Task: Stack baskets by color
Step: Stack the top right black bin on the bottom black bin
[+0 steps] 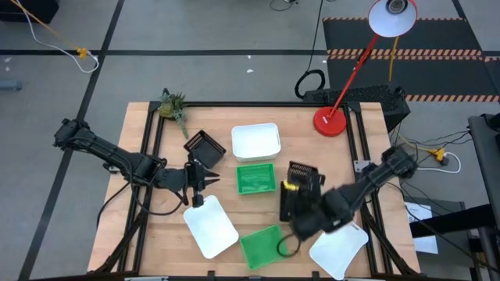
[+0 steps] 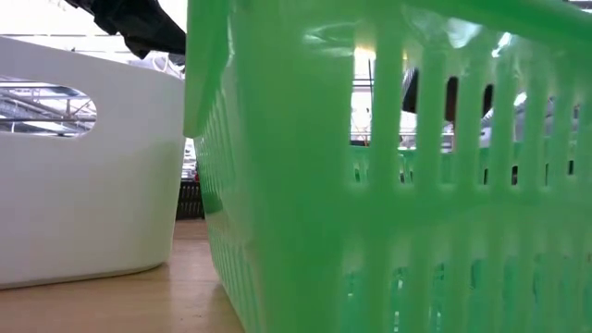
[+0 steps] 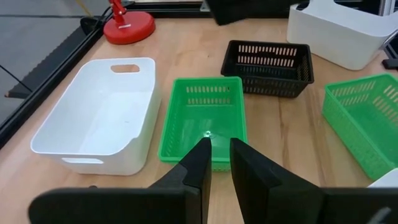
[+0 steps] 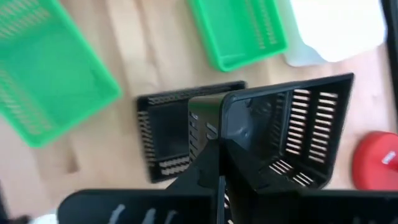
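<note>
My right gripper (image 1: 301, 195) is shut on a black slatted basket (image 4: 280, 130), held tilted over a second black basket (image 4: 168, 134) that sits on its bottom on the table. A third black basket (image 1: 205, 147) lies at the far left. White baskets (image 1: 255, 141) (image 1: 211, 226) (image 1: 338, 248) and green baskets (image 1: 255, 178) (image 1: 262, 246) rest on the table. My left gripper (image 3: 221, 158) hovers level before the middle green basket (image 3: 205, 115), its fingers narrowly open and holding nothing. My right gripper pinches the black basket's side wall near a corner (image 4: 225, 124) between its two fingers, which slant down from above. The basket is lifted clear of the table and tipped on edge, so its slatted inside faces the wrist camera.
A red round lamp base (image 1: 330, 122) stands at the far right, its stem leaning up to the white shade (image 1: 393, 17). A small pineapple-like figure (image 1: 172, 105) sits at the far left corner. In the low view a green basket (image 2: 388, 185) fills the front.
</note>
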Robot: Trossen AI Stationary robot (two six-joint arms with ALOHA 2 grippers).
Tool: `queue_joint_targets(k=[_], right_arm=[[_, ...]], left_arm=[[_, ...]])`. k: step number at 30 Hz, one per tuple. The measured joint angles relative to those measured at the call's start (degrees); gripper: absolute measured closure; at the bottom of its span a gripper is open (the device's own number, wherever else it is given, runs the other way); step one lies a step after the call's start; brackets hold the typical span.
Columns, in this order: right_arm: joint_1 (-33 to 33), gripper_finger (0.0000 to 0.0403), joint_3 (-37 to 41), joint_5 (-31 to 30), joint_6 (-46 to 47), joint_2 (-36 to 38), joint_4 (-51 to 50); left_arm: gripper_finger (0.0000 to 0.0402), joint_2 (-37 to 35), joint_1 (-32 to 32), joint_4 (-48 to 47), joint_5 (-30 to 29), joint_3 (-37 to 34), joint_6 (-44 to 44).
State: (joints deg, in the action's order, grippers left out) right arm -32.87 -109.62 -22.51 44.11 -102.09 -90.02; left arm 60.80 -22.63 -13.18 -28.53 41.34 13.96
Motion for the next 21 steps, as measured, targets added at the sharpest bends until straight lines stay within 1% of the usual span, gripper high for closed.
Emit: queue_joint_targets(k=[4, 7, 11, 14, 21], right_arm=[[-2.5, 0.0401, -5.2, -0.4, 2.7, -4.7, 0.0], [-3.8, 0.0401, -7.1, -1.5, 4.5, -7.7, 0.0], [-4.5, 0.0401, -7.3, -1.4, 7.3, -10.1, 0.0], [-4.8, 0.0401, -7.3, -1.4, 7.7, -11.3, 0.0], [-4.8, 0.0401, -5.8, -1.7, 7.5, -11.5, -0.1]], left_arm=[[0.0339, 0.0, 0.0, 0.0, 0.0, 0.0, 0.2], [0.0339, 0.0, 0.0, 0.0, 0.0, 0.0, 0.8], [0.0339, 0.0, -0.8, 0.0, 0.0, 0.0, 1.8], [0.0339, 0.0, -1.5, 0.0, 0.0, 0.0, 2.5], [0.0339, 0.0, -3.0, 0.0, 0.0, 0.0, 3.3]])
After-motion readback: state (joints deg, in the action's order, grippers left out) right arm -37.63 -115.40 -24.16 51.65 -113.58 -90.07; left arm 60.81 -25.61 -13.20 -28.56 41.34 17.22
